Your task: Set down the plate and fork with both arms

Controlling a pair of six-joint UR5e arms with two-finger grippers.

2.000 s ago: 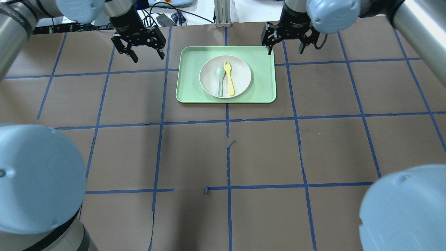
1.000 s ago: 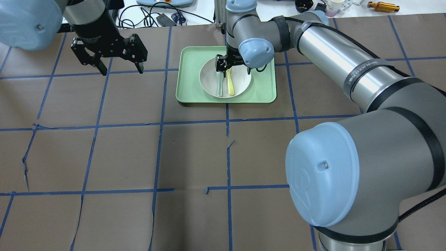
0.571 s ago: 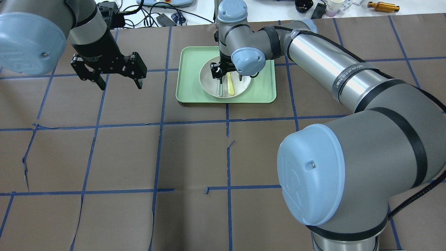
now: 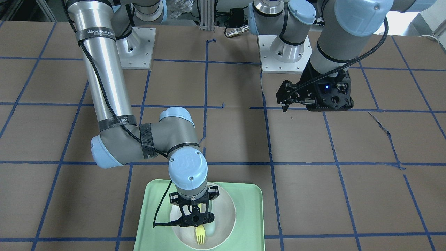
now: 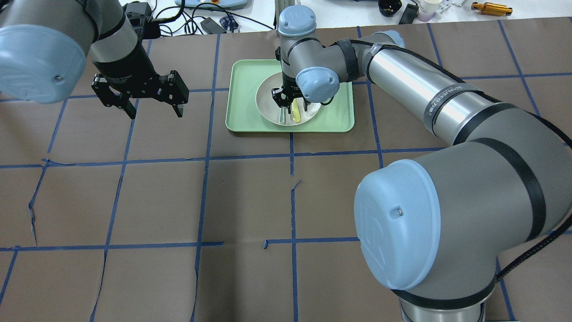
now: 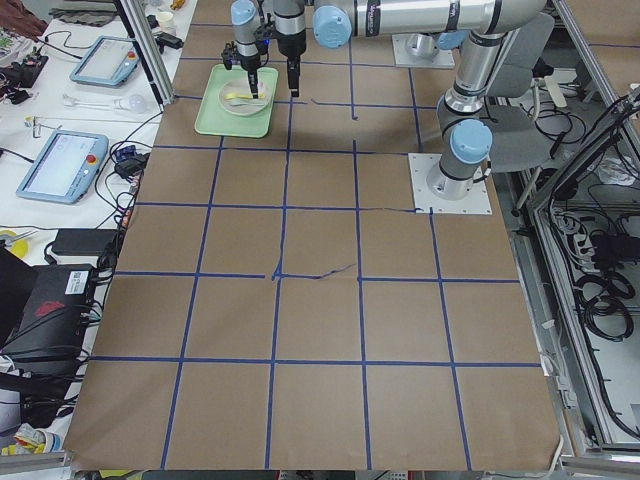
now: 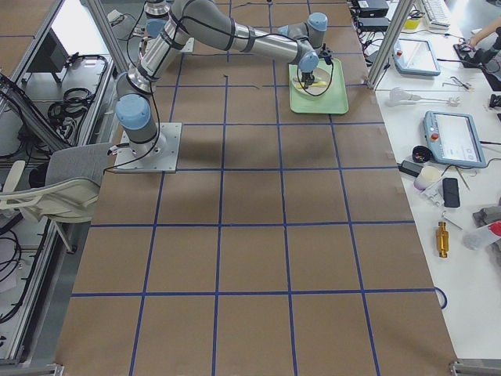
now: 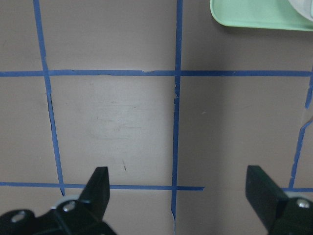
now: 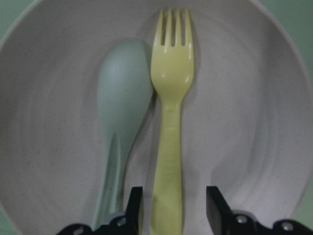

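Observation:
The off-white plate (image 5: 268, 96) lies in the light-green tray (image 5: 243, 98) with the pale-yellow fork (image 5: 296, 114) and a grey-green spoon (image 5: 281, 117) side by side on it. My right gripper (image 5: 295, 107) is low over the plate and half open, closing. In the right wrist view its fingers (image 9: 215, 205) stand on either side of the fork (image 9: 171, 122) handle, not yet closed on it, and the spoon (image 9: 120, 98) lies just left. My left gripper (image 5: 156, 113) is open and empty above the brown table, left of the tray. Its wrist view shows only a tray corner (image 8: 254, 14).
Brown paper with blue tape grid lines covers the table (image 5: 250, 197). Cables and small devices (image 5: 210, 22) lie beyond the far edge. The right arm's elbow (image 5: 402, 223) looms large in the overhead view. The front-facing view shows the tray (image 4: 153, 209) near its bottom edge.
My right arm swung from the tray's far right corner to over the plate and came down around the fork handle. My left gripper moved left and nearer, staying open.

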